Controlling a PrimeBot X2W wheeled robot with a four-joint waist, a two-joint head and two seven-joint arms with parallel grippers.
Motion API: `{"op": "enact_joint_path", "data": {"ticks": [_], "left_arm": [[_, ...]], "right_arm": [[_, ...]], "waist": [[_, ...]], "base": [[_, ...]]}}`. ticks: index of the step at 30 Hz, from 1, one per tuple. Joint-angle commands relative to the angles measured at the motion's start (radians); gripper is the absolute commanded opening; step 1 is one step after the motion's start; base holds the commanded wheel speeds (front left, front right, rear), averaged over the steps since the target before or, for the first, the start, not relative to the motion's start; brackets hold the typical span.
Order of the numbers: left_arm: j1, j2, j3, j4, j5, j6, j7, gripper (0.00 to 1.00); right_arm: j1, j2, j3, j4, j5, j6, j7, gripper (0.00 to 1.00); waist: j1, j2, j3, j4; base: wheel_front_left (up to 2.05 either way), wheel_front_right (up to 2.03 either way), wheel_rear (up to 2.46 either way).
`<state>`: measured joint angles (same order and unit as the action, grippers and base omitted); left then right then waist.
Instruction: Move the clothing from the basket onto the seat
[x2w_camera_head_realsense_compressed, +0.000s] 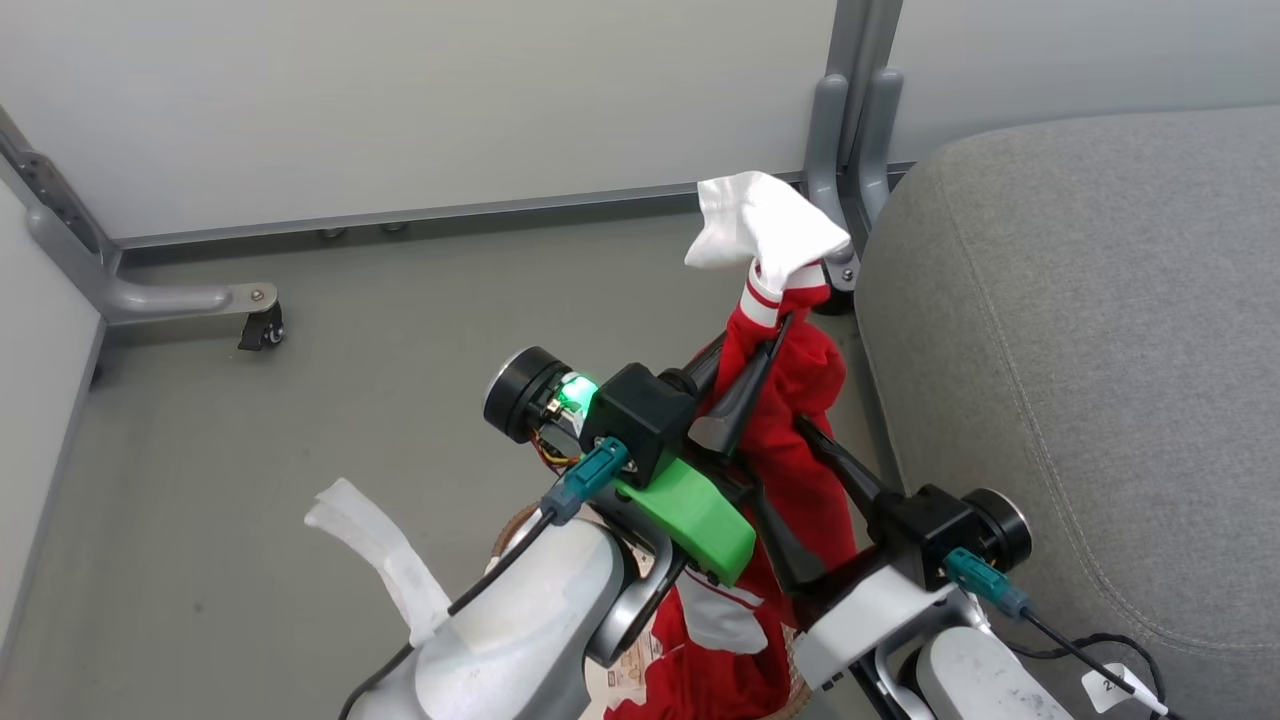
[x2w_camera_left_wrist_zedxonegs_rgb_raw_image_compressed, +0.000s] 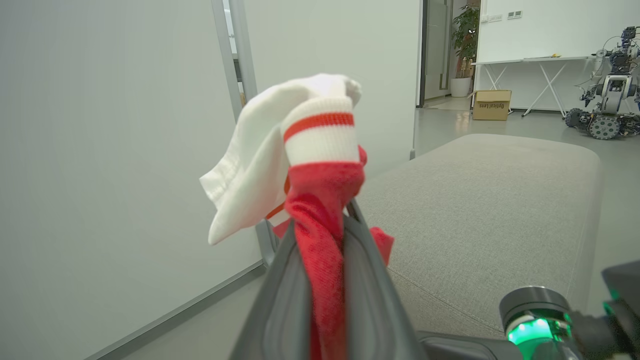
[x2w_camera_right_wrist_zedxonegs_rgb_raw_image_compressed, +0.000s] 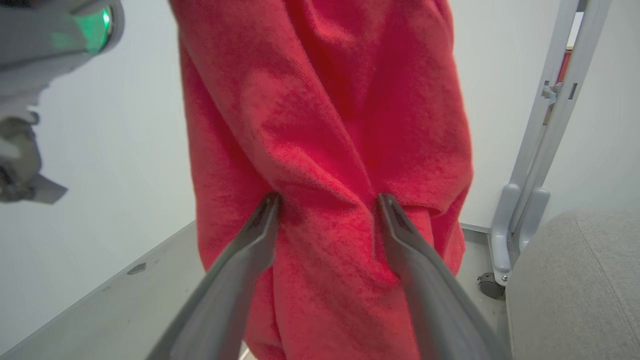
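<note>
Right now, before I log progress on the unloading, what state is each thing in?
clothing: lifted and hanging, lower end in the basket.
basket: mostly hidden, red fabric inside.
seat: no clothing on the visible part.
left gripper: fingers shut on the clothing.
right gripper: fingers open, tips against the hanging fabric.

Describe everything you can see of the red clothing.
Soft, fuzzy bright red clothing with a white red-striped ribbed cuff and white panel on top hangs twisted, its lower end in the basket. The left gripper is shut on it below the cuff; the open right gripper presses a fold lower down. It hangs beside the seat, not on it.
</note>
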<state>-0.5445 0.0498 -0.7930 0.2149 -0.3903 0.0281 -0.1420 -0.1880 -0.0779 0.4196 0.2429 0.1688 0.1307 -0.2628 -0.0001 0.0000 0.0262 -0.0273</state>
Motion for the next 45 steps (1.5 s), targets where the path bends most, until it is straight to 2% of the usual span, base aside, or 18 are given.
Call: {"op": "enact_joint_path", "data": {"ticks": [1,23,24,25,26,45], "left_arm": [[-0.018,0.001,-0.001,0.001,-0.001,0.007,0.001,0.0],[-0.027,0.017,0.005,0.095,-0.017,0.029,-0.011,0.0],[-0.025,0.017,0.007,0.101,-0.019,0.035,-0.004,0.27],[-0.026,0.016,0.007,0.104,-0.02,0.04,0.0,0.87],[-0.027,0.016,0.008,0.105,-0.021,0.044,0.004,1.0],[-0.03,0.018,-0.01,0.13,-0.033,0.051,0.014,1.0]], "right_arm": [[0.01,-0.001,0.001,0.015,-0.002,0.0,-0.003,0.0],[0.005,-0.006,0.015,0.021,0.034,0.0,-0.003,0.0],[0.004,-0.006,0.016,0.02,0.035,0.0,-0.003,0.0],[0.003,-0.006,0.016,0.019,0.037,0.0,-0.003,0.0],[0.002,-0.005,0.016,0.018,0.038,0.0,-0.003,0.0],[0.017,-0.01,0.011,0.014,0.045,0.0,-0.003,0.0]], "waist": [[0.0001,0.0,0.002,0.002],[0.0001,0.0,0.016,-0.022],[0.0001,0.0,0.017,-0.024],[0.0001,0.0,0.018,-0.025],[0.0001,0.0,0.019,-0.027],[0.0001,0.0,0.017,-0.044]], "base": [[0.0,0.0,0.0],[0.0,0.0,0.0],[0.0,0.0,0.0],[0.0,0.0,0.0],[0.0,0.0,0.0],[0.0,0.0,0.0]]}}
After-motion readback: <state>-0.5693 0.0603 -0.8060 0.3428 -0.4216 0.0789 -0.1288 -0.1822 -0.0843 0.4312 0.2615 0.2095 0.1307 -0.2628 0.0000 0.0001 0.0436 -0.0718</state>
